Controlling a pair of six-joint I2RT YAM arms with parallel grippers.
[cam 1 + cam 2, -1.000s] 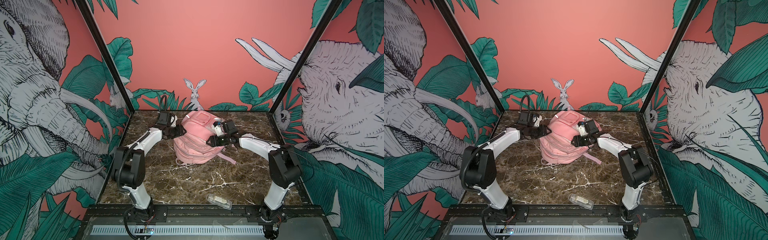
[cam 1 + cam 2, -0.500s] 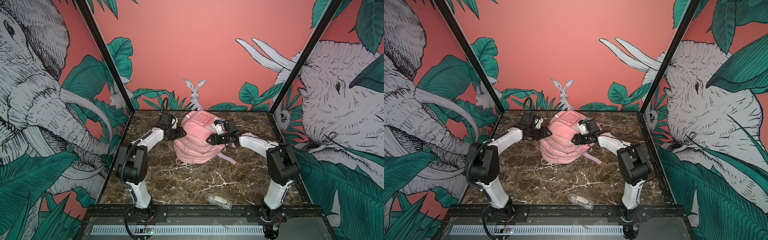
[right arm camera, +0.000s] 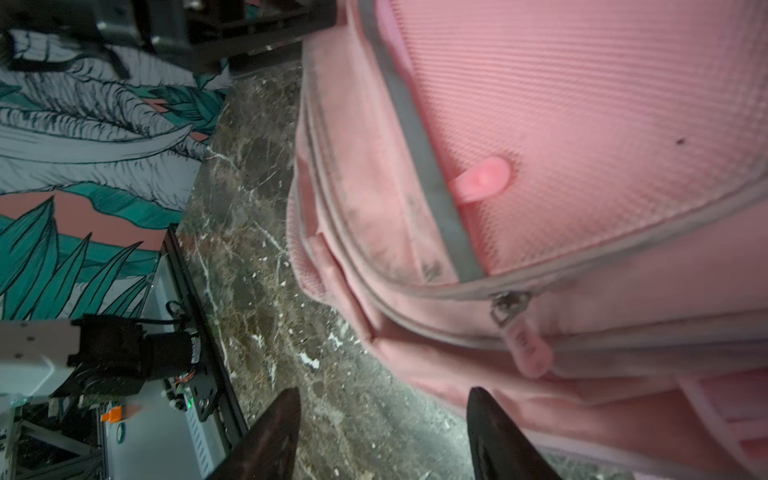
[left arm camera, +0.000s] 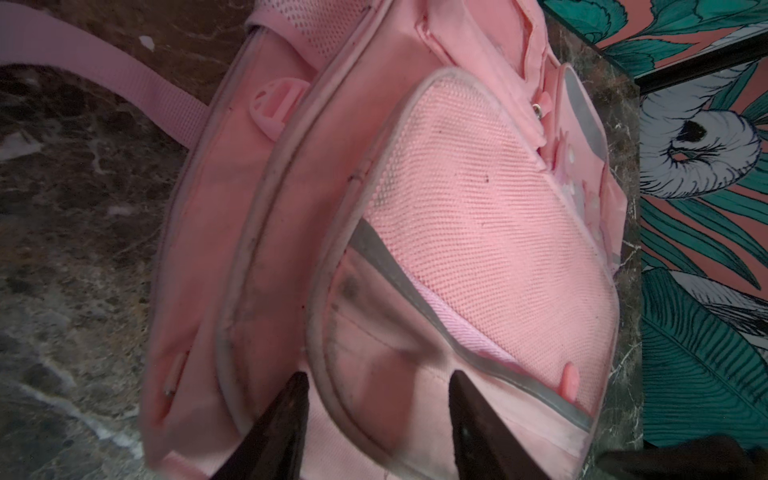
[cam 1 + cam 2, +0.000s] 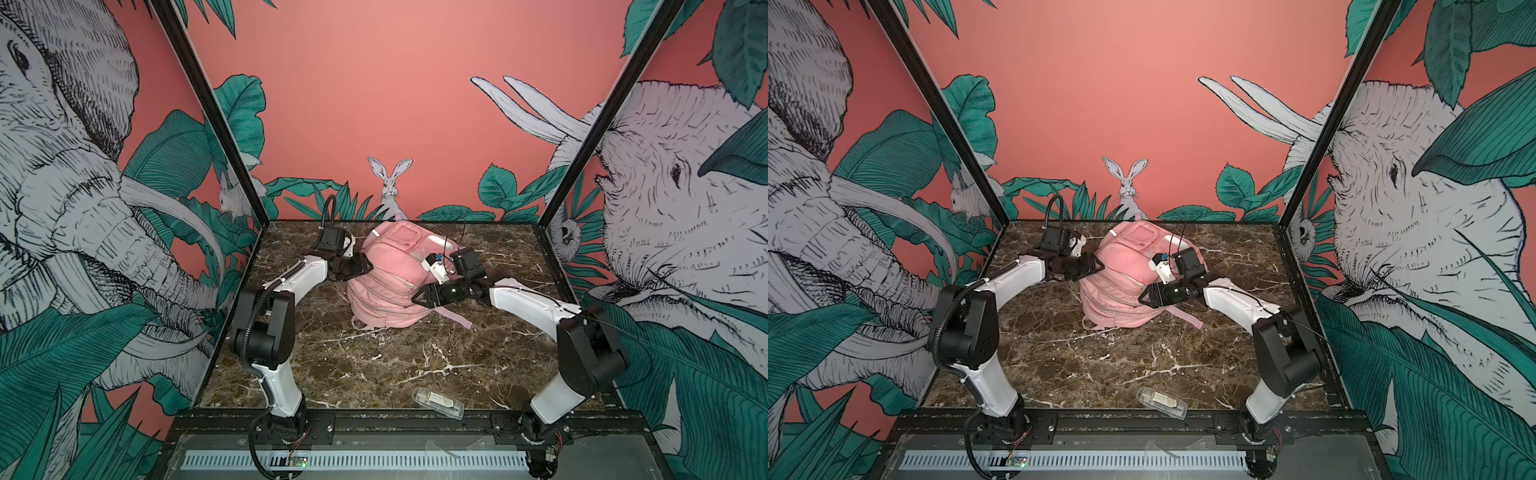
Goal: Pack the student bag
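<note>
Left of centre, the left gripper (image 5: 365, 266) sits against the student bag (image 5: 386, 274), jaws parted, pinching nothing (likely bracing it); the bag lies mid-frame on the table (image 5: 374, 365); at its right, the right gripper (image 5: 417, 298), also unclenched, faces a zip pull (image 3: 521, 345), presumably to open it.

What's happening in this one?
Both arms are working at the student bag, which lies on the marble table toward the back. The left gripper is against its left side and the right gripper at its right side, both with jaws apart and no clear grip. A small clear case sits untouched near the front edge.
</note>
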